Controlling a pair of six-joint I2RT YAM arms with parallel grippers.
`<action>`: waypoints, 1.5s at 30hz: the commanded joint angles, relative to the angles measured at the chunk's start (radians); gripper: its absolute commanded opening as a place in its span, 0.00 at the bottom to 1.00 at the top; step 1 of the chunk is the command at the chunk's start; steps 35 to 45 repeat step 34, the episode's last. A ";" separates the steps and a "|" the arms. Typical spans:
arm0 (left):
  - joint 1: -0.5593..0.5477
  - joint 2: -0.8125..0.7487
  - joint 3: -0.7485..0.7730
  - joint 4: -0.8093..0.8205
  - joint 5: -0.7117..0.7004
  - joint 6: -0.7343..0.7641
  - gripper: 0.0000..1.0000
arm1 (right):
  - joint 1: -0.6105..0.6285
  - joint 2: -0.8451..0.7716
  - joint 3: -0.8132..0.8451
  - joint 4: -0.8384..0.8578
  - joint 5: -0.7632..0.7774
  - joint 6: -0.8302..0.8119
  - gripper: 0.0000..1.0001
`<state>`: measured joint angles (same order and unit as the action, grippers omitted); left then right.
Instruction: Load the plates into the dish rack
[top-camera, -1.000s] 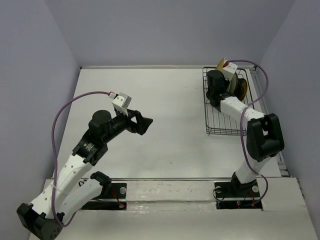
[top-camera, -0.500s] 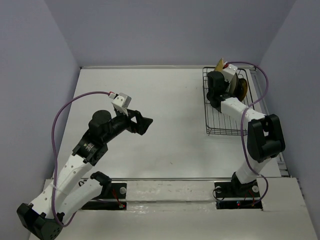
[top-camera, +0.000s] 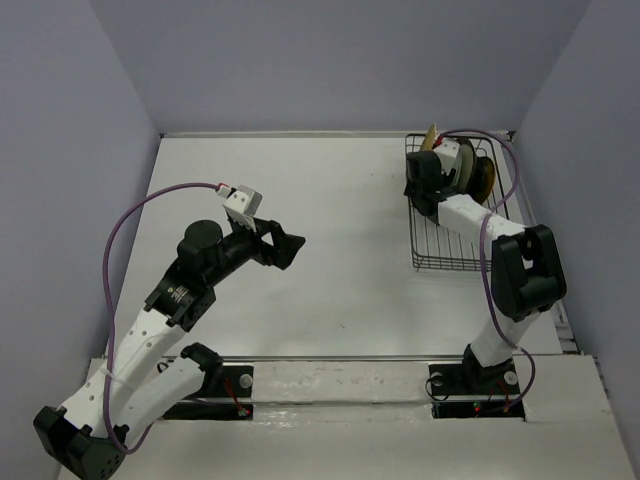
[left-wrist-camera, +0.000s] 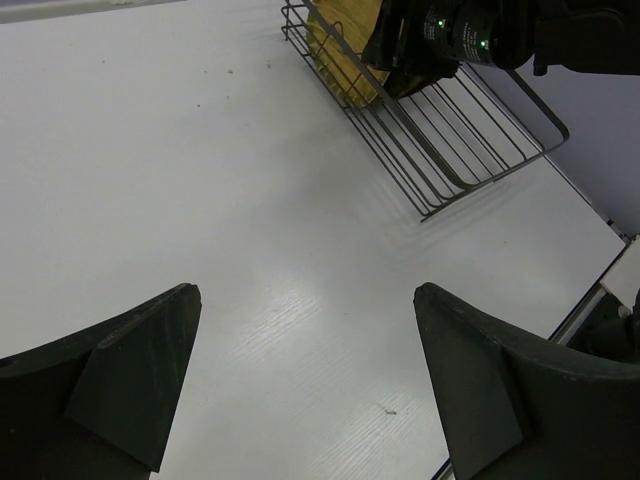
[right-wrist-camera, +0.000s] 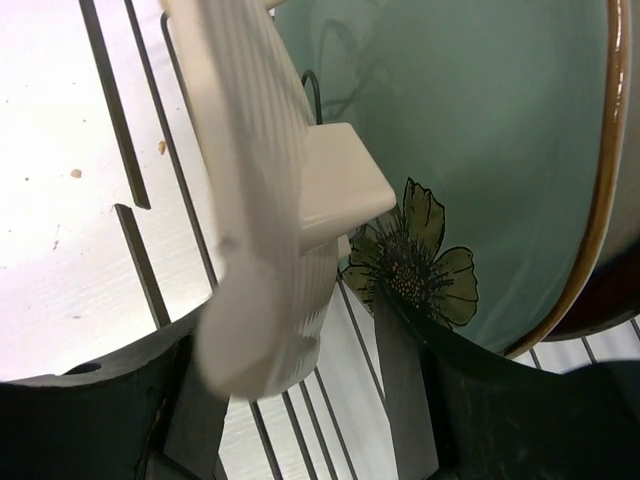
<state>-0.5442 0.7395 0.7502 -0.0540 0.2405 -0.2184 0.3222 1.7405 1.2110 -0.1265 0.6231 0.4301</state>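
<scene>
The black wire dish rack (top-camera: 455, 248) stands at the table's far right. Several plates stand on edge at its far end. In the right wrist view a ribbed cream plate (right-wrist-camera: 262, 220) leans between my right gripper's (right-wrist-camera: 290, 400) jaws; they are open, with a gap between the plate and the right finger. Behind it stands a pale green plate with a flower (right-wrist-camera: 490, 140), then a dark-red-rimmed one (right-wrist-camera: 612, 312). My left gripper (top-camera: 290, 246) hovers open and empty over the middle of the table; the left wrist view shows the rack (left-wrist-camera: 455, 150) and a yellow plate (left-wrist-camera: 340, 55).
The near half of the rack (top-camera: 452, 255) holds no plates. The right arm (top-camera: 520, 270) reaches over the rack from the near side. Grey walls close the table on three sides.
My right gripper's jaws have spread apart and let go of the ribbed plate, which now leans in the rack. The wrist shifted slightly left. The left arm has not moved.
</scene>
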 joint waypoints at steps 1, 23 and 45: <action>-0.007 -0.006 -0.006 0.028 -0.007 0.013 0.99 | 0.003 -0.082 0.059 -0.025 -0.034 0.009 0.68; 0.000 -0.094 -0.020 0.048 -0.155 0.002 0.99 | 0.003 -1.098 -0.237 -0.097 -0.427 -0.031 1.00; -0.002 -0.117 0.040 0.056 -0.176 -0.033 0.99 | 0.003 -1.274 -0.354 -0.148 -0.507 0.021 1.00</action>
